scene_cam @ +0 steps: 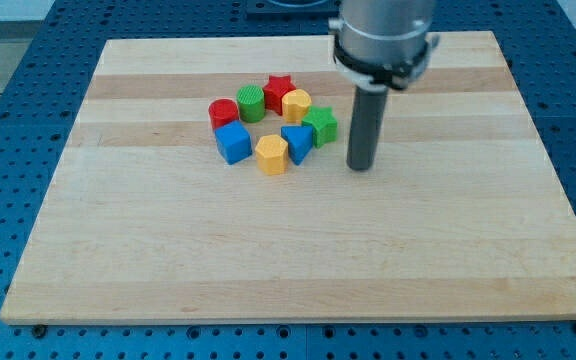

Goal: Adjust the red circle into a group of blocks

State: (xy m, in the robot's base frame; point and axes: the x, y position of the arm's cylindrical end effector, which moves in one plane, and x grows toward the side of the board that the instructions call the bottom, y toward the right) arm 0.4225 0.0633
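Note:
The red circle (223, 113) sits at the left end of a ring of blocks, touching the green circle (251, 103) and the blue cube (233, 143). The ring also holds a red star (279, 90), a yellow block (296, 104), a green star (320, 126), a blue block (297, 142) and a yellow hexagon (272, 154). My tip (361, 166) rests on the board just right of the green star, apart from it, well right of the red circle.
The wooden board (298, 250) lies on a blue perforated table (8, 120). The arm's grey housing (383, 35) hangs over the board's top right part.

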